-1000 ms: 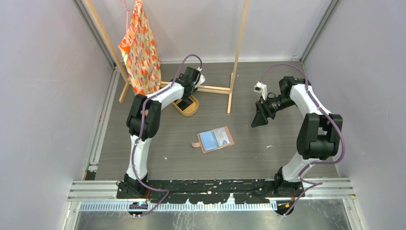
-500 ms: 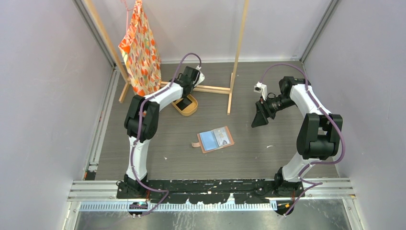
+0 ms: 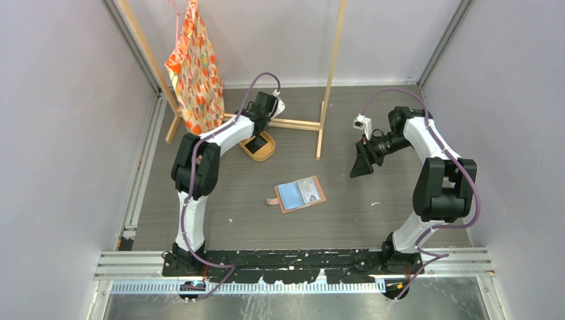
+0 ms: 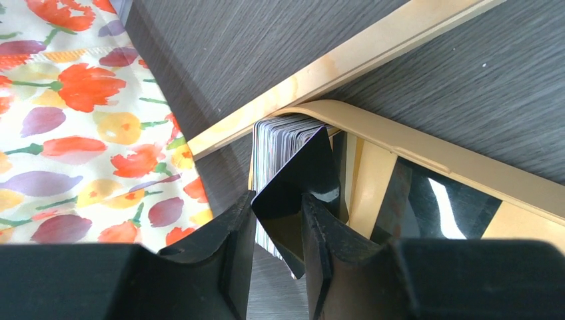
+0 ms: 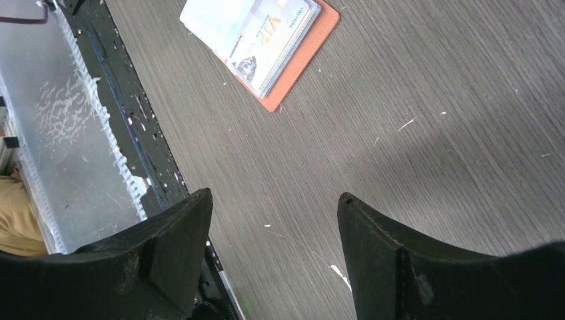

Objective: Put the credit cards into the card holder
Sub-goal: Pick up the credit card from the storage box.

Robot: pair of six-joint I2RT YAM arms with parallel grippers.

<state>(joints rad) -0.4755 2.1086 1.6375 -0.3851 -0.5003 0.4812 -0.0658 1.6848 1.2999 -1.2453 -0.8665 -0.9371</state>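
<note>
The credit cards (image 4: 280, 133) stand on edge as a stack in an oval tan tray (image 4: 426, 159) at the back left (image 3: 265, 152). One black card (image 4: 300, 170) leans out of the stack, tilted across the gap of my left gripper (image 4: 276, 200). Its jaws stand narrowly open on either side of that card, and its corner touches the left finger. The card holder (image 3: 300, 193) lies open in mid table, cards showing in its clear pockets (image 5: 256, 33). My right gripper (image 5: 274, 200) hovers open and empty above the bare table, to the right of the holder (image 3: 358, 168).
An orange floral bag (image 3: 193, 67) hangs from a wooden frame (image 3: 330, 73) at the back left, right beside the tray (image 4: 66, 133). The frame's foot bar (image 4: 346, 60) runs just behind the tray. A black rail (image 3: 293, 257) lines the near edge.
The left gripper's jaws have narrowed around the black card in the tray. The right arm and the card holder have not moved.
</note>
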